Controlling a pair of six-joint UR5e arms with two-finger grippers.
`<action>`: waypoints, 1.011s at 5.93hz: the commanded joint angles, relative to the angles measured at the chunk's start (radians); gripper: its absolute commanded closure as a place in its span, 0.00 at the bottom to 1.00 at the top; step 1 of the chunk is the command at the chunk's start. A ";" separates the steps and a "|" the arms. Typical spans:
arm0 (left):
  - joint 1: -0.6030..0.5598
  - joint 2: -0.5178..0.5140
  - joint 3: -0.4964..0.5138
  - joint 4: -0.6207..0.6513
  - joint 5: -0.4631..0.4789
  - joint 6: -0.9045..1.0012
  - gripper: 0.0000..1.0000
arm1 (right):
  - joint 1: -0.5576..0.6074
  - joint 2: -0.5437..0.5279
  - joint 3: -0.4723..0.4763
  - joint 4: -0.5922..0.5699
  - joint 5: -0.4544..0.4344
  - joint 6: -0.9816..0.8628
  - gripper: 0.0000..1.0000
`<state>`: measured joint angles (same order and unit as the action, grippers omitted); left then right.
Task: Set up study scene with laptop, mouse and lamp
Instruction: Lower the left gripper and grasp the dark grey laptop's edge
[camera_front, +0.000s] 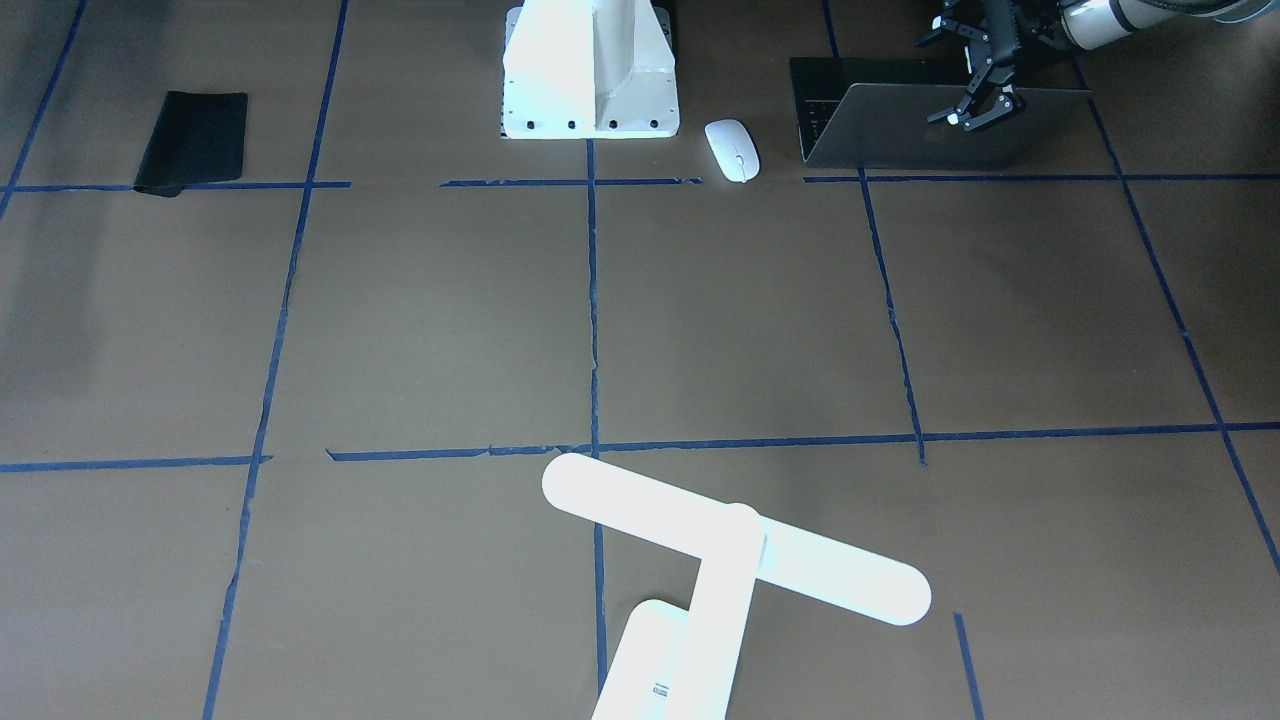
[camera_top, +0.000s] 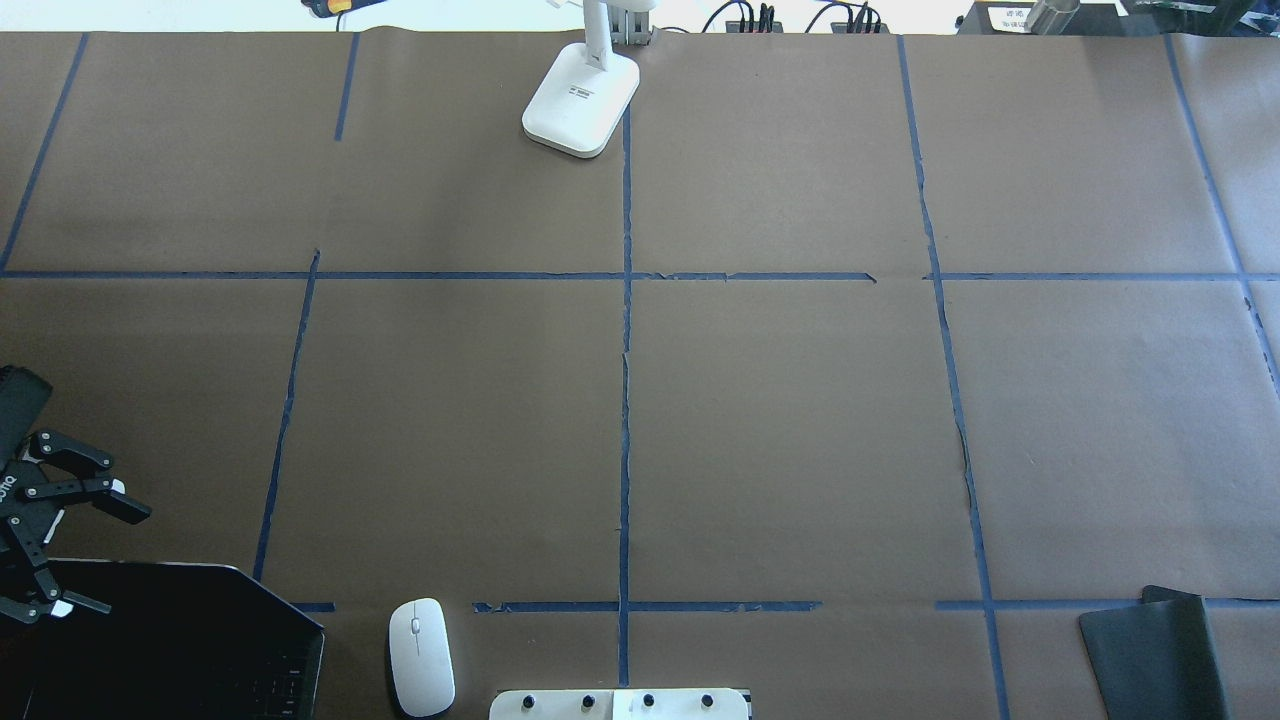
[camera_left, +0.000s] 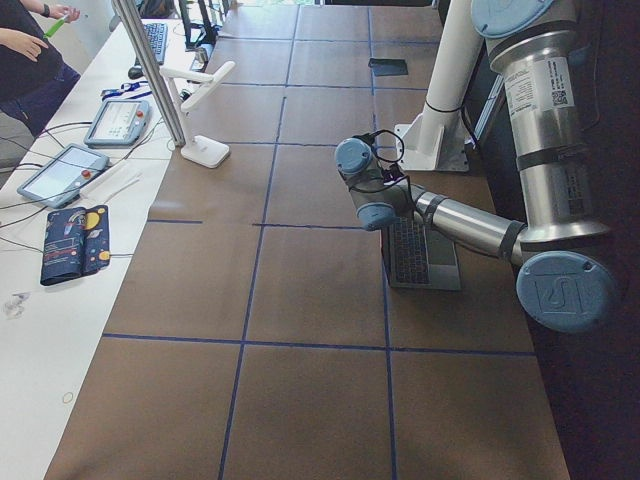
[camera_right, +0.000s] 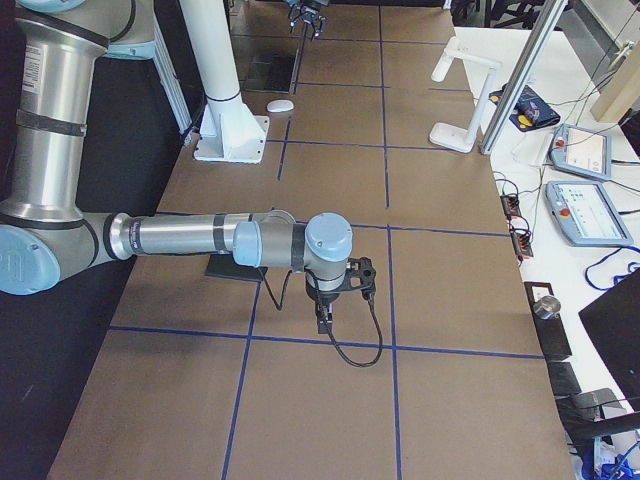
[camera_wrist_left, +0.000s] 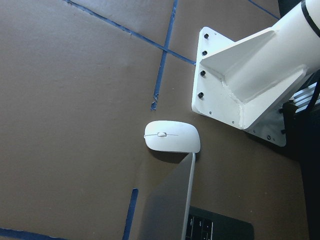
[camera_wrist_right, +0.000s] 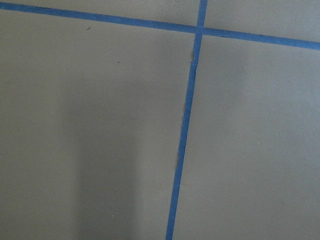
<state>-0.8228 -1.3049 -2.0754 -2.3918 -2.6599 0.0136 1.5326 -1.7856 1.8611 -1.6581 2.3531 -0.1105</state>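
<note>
The dark-grey laptop (camera_front: 900, 135) stands open at the table's near-left corner; its keys show in the overhead view (camera_top: 190, 650). My left gripper (camera_front: 975, 108) is open at the lid's top edge, which lies between its spread fingers (camera_top: 125, 508). The white mouse (camera_top: 421, 655) lies beside the laptop, also in the left wrist view (camera_wrist_left: 172, 136). The white lamp (camera_front: 735, 545) stands at the far middle edge, its base (camera_top: 582, 95) on the paper. My right gripper (camera_right: 332, 300) shows only in the exterior right view, pointing down over bare paper; I cannot tell its state.
The white bolted pedestal (camera_front: 590, 75) stands at the robot's side next to the mouse. A black mat (camera_top: 1155, 650) lies at the near right. Blue tape lines (camera_top: 625, 400) divide the brown paper. Tablets and cables (camera_right: 580, 190) lie on the side bench past the lamp.
</note>
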 joint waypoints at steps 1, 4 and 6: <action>-0.051 0.010 -0.032 0.046 -0.008 -0.059 0.00 | 0.000 0.000 0.001 0.000 0.000 0.000 0.00; -0.100 0.010 -0.235 0.408 0.067 -0.078 0.00 | 0.000 0.000 0.001 0.001 0.000 0.000 0.00; -0.038 0.042 -0.256 0.422 0.242 0.159 0.00 | 0.000 0.000 0.003 0.001 0.000 0.000 0.00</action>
<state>-0.8853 -1.2841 -2.3201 -1.9895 -2.4898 0.0314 1.5325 -1.7855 1.8633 -1.6567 2.3531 -0.1105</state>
